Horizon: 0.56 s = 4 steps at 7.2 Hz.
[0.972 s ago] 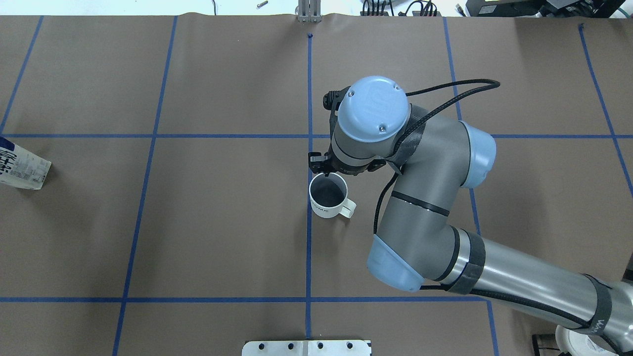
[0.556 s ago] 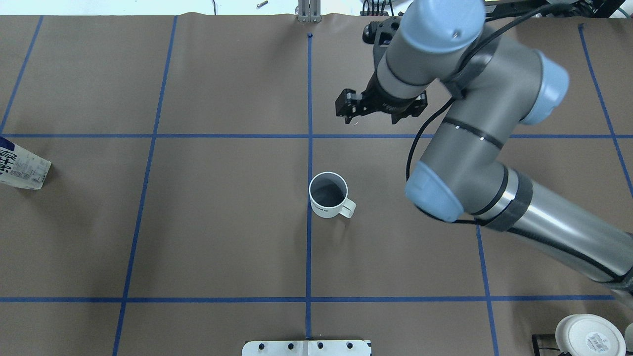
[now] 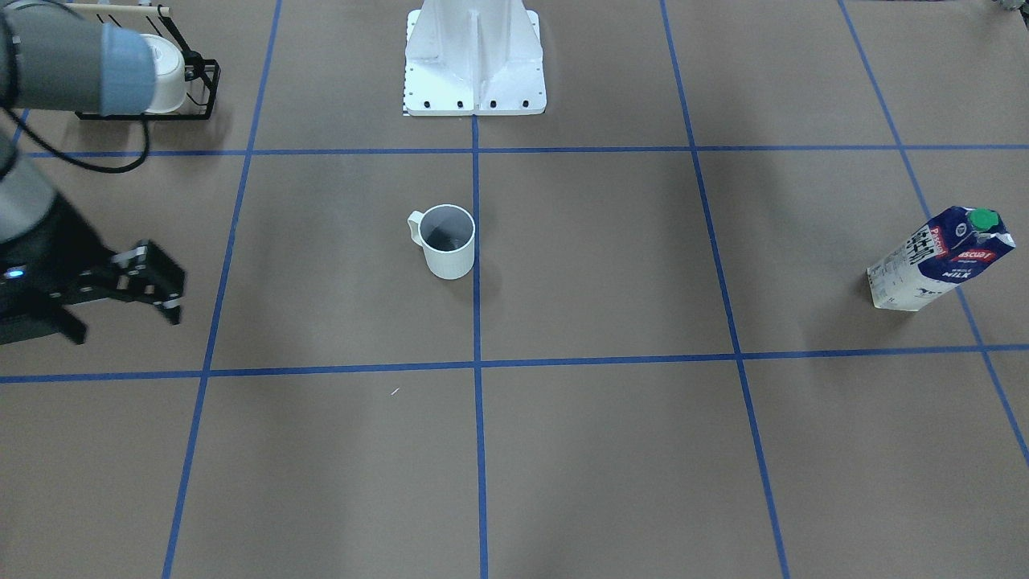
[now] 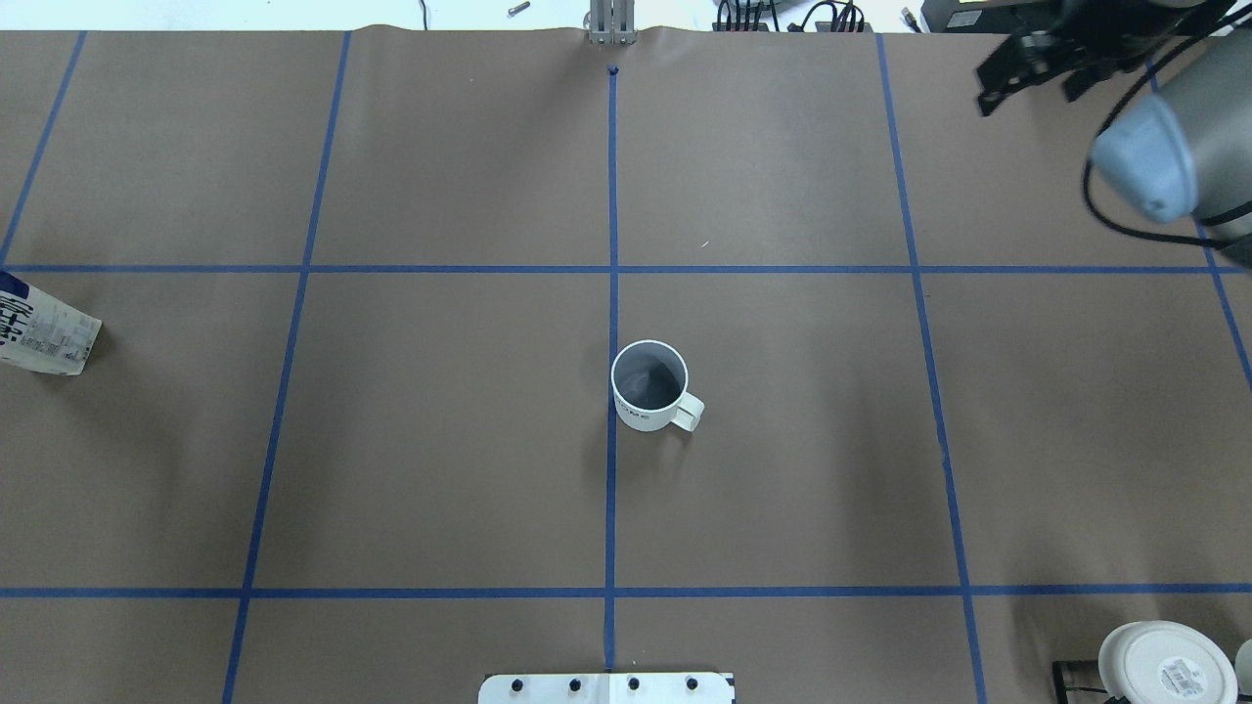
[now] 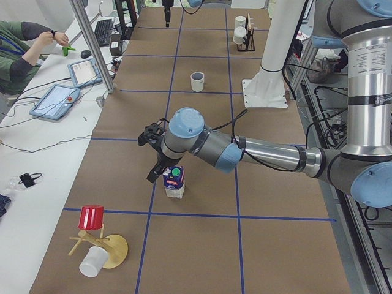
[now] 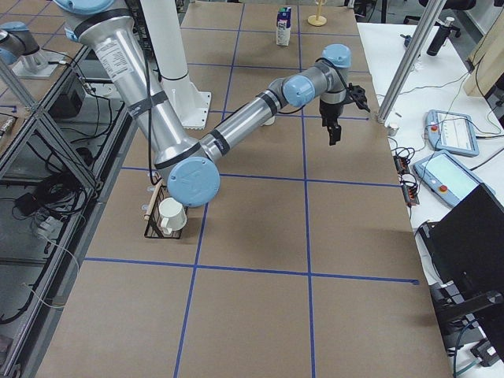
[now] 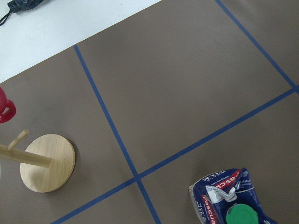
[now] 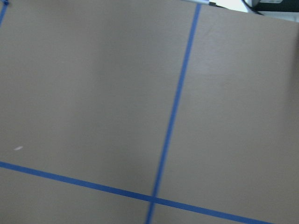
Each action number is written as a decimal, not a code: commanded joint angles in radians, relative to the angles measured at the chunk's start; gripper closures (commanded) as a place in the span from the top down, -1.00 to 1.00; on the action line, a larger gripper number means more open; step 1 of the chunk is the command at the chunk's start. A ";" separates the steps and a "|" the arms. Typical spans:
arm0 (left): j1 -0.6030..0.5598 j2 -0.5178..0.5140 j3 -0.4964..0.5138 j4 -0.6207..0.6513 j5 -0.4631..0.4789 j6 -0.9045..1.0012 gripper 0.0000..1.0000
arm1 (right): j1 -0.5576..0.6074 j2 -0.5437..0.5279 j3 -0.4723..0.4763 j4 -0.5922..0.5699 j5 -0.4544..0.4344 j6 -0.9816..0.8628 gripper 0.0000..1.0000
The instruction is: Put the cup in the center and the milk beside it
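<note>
Front view: the cup stands in the middle of the table, right beside the blue line, so I think that job is done. My right gripper is off to the side, spread wide, holding nothing. From above, the milk is far away at the edge. Left side view: my left gripper hangs just beside the milk, I guess to grab it. It is spread wide.
</note>
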State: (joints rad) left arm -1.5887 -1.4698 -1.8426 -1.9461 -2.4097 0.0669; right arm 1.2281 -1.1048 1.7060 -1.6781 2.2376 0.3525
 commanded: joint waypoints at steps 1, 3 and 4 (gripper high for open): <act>0.036 0.000 -0.007 -0.002 -0.012 -0.125 0.99 | 0.202 -0.183 -0.068 -0.005 0.045 -0.353 1.00; 0.073 0.008 0.003 0.025 -0.003 -0.128 0.99 | 0.325 -0.446 -0.059 0.076 -0.010 -0.557 1.00; 0.075 0.011 0.017 0.026 0.009 -0.130 0.99 | 0.336 -0.522 -0.054 0.096 -0.013 -0.560 1.00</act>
State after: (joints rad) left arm -1.5227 -1.4636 -1.8393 -1.9277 -2.4132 -0.0589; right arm 1.5230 -1.5012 1.6483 -1.6218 2.2408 -0.1509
